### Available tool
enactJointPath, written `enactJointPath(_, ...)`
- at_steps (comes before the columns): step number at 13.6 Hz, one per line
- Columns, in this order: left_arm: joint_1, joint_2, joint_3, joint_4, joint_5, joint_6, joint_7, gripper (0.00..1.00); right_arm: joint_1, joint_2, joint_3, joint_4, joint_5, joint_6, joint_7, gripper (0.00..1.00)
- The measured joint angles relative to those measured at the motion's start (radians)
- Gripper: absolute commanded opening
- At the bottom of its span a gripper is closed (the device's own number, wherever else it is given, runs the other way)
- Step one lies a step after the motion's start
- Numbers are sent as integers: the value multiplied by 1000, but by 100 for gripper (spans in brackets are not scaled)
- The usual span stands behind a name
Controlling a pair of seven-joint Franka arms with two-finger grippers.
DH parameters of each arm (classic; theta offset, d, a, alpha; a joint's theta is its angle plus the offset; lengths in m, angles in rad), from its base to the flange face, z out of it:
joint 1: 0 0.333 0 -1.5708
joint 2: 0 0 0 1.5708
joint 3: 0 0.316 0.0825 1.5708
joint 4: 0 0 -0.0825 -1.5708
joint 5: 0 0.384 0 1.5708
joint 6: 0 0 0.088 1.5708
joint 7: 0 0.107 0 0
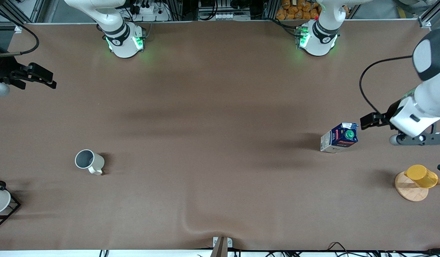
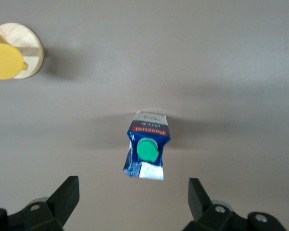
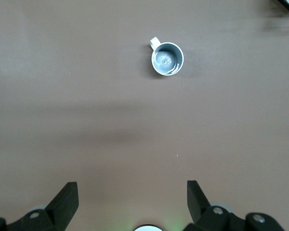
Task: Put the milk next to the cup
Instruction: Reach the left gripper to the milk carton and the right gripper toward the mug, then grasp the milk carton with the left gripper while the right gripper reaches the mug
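The small dark blue gable-top milk carton with a green round cap [image 1: 339,137] stands on the brown table [image 1: 212,142] toward the left arm's end, well apart from the cream-white mug with a grey interior [image 1: 89,161]. The left gripper [image 2: 133,202] hovers beside the carton, fingers open. The right gripper [image 3: 132,204] waits, fingers open.

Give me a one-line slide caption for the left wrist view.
Open left gripper hovers above the upright milk carton, with the yellow cup on its wooden base off to one side.
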Motion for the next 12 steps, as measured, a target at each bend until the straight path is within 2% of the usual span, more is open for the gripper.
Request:
enactJointPath(2,0,29,0,-27,0,53,0,100,0,15,0,-4,0,1,0,100)
enactJointPath(6,0,71,0,-115,0,153,0,100,0,111,-1,-8,0,64,-2,100)
enactJointPath(12,0,80,0,-191,0,172,0,100,-12,274,-7,-9,-2,223,-2,100)
